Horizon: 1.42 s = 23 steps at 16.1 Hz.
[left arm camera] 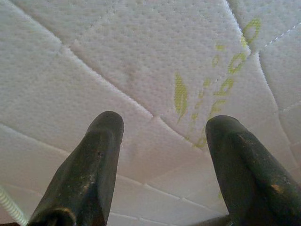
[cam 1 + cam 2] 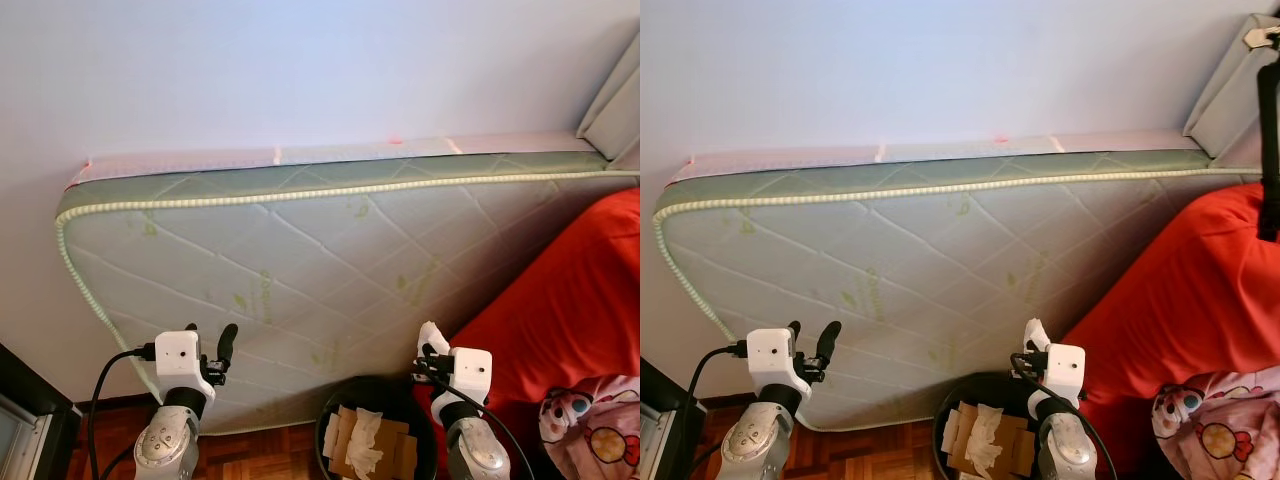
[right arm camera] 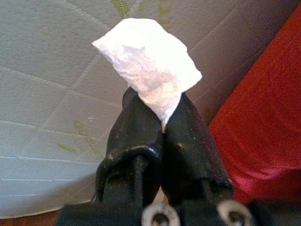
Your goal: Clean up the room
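My right gripper (image 2: 432, 345) is shut on a crumpled white tissue (image 3: 148, 70), held up above the far right rim of a round black bin (image 2: 340, 398). The bin stands on the floor between my arms and holds cardboard pieces (image 2: 385, 440) and crumpled white paper (image 2: 362, 442). My left gripper (image 2: 208, 342) is open and holds nothing; its fingers (image 1: 89, 165) point at the quilted mattress (image 1: 141, 70) close in front.
A white quilted mattress (image 2: 330, 270) with green leaf print leans on its edge against the pale wall. A red cover (image 2: 565, 300) drapes over something at the right, with a pink cartoon-print cloth (image 2: 590, 425) below it. Wood floor (image 2: 250, 455) shows underneath; dark furniture (image 2: 30, 420) stands at far left.
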Motion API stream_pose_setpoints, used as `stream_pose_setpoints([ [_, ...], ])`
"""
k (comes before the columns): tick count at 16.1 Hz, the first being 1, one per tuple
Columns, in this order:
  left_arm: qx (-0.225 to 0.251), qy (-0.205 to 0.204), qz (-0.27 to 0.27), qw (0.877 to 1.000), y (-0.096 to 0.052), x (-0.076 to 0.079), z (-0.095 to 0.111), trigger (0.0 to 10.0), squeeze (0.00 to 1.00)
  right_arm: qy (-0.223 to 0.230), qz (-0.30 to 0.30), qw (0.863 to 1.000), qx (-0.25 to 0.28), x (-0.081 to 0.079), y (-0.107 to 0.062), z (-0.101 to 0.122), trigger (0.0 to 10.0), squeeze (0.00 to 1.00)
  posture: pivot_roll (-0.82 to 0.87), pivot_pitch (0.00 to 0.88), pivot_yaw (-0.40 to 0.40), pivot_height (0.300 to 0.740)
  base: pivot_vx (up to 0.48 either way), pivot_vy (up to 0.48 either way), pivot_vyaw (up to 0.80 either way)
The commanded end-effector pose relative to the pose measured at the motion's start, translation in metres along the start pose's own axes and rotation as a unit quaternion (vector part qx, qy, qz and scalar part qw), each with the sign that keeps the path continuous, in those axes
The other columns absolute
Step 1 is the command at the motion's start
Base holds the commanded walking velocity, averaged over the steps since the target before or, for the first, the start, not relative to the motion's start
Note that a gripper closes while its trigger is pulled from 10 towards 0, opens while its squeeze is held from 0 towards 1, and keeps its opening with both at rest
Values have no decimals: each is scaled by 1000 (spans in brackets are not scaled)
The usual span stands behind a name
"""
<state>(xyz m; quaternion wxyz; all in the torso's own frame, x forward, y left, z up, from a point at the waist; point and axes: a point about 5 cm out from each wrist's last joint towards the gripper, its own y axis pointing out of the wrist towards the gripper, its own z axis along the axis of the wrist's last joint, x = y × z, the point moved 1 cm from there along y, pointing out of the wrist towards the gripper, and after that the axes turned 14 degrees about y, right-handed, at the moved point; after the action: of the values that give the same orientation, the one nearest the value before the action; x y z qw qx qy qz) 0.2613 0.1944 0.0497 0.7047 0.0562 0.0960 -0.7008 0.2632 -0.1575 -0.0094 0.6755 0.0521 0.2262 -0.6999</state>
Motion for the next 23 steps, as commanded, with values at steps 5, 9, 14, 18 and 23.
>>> stream_pose_setpoints([
  [5, -3, -4, 1, 1000, -1, 2, 2, 10000, 0, -6, 6, 1000, -12, -3, -1, -4, 10000, 0, 77, 55, -90, 691, 0, 0, 0],
  [9, -6, -5, 0, 1000, -1, 2, 2, 10000, 0, -7, 8, 1000, -19, -4, 0, -6, 10000, 0, 79, 54, -92, 691, 0, 0, 0],
  [14, -9, -5, 0, 1000, -2, 3, 1, 10000, 0, -2, 12, 1000, -25, -5, 0, -8, 10000, 0, 80, 56, -92, 656, 0, 0, 0],
  [18, -13, -5, -2, 1000, -3, 3, 0, 10000, 0, -1, 11, 999, -33, -5, 0, -10, 10000, 0, 83, 55, -92, 656, 0, 0, 0],
  [23, -12, -4, -5, 1000, -4, 3, 0, 10000, 0, 1, 14, 999, -42, -6, -1, -14, 10000, 0, 87, 44, -87, 656, 0, 0, 0],
])
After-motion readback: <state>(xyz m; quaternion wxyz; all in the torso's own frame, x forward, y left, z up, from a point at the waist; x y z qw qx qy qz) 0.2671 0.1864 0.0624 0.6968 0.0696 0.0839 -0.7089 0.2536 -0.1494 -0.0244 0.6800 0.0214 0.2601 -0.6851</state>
